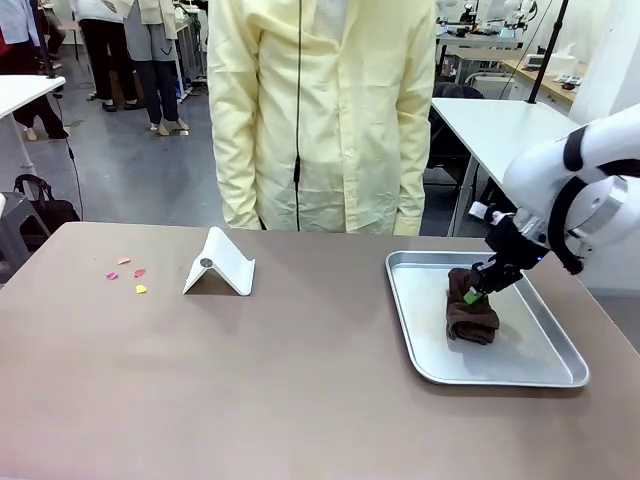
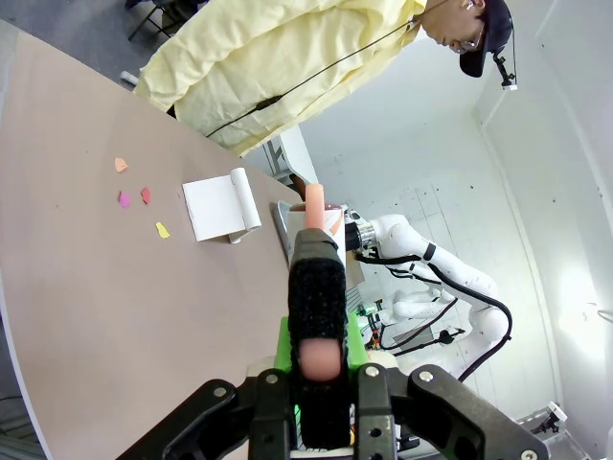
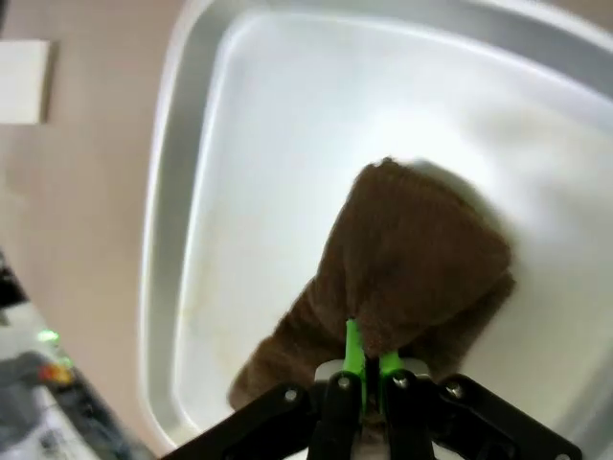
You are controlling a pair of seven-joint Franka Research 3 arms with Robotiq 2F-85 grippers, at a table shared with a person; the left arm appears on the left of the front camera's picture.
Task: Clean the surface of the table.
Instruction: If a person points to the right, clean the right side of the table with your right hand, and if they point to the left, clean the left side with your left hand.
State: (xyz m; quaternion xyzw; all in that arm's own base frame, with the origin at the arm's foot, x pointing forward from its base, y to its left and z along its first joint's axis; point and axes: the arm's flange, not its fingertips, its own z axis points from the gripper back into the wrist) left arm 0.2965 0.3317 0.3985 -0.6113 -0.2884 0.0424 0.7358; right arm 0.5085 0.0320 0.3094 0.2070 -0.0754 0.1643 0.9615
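Left gripper (image 2: 317,337) is clamped on a black bar (image 2: 316,283) with pinkish ends, poised above the grey-brown table (image 1: 300,400). Small coloured scraps (image 1: 127,273) lie at the table's far left, with a white folded stand (image 1: 220,265) near them on the right. Farther right, in the metal tray (image 1: 545,345), the right gripper (image 1: 478,290) pinches a brown cloth (image 1: 472,318).

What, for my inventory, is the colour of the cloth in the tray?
Dark brown cloth; right wrist view.
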